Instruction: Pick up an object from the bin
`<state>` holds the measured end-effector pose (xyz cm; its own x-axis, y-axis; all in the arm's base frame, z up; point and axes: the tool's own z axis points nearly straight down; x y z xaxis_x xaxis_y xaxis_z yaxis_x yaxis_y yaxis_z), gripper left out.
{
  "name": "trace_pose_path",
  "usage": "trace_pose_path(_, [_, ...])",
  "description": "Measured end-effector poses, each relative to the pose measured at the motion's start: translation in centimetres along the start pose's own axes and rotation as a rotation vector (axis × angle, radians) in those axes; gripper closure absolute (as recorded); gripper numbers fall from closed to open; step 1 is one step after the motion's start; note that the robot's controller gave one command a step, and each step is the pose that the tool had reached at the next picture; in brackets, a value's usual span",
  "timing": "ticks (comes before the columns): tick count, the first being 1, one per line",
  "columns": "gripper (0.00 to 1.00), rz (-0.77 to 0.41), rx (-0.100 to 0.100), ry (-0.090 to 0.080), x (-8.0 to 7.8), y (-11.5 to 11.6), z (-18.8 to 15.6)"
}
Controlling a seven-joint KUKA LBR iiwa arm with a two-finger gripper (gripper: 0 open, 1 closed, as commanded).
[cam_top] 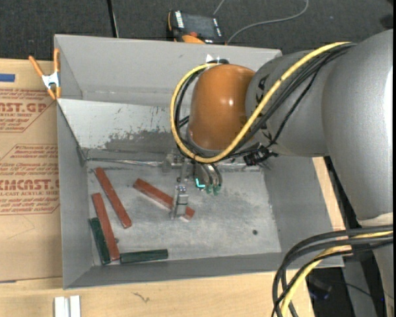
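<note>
My gripper (181, 210) reaches down into the middle of the bin, its fingertips at the right end of a red-brown flat stick (154, 194) that lies slanted on the floor. A small red piece (189, 212) shows just right of the fingertips. Whether the stick sits between the fingers is hidden by the gripper itself.
Two more red-brown sticks (113, 197) (104, 225) lie slanted at the left of the bin. A dark green stick (98, 241) lies beside them and another dark green stick (144, 256) along the front wall. The arm with its orange cover hangs over the bin's right half.
</note>
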<state>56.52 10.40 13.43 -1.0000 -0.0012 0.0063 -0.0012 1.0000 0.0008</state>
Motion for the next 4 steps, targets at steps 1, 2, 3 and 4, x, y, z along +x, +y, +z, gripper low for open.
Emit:
trace_pose_path(1, [0.00,0.192,0.000,-0.003,-1.03,2.29,6.66])
trace_pose_path(2, [0.00,0.192,-0.001,-0.007,-1.03,2.34,6.68])
trace_pose_path(3, [0.00,0.192,-0.002,-0.007,-1.05,2.38,6.69])
trace_pose_path(4, [0.00,0.193,-0.002,-0.007,-1.06,2.41,6.70])
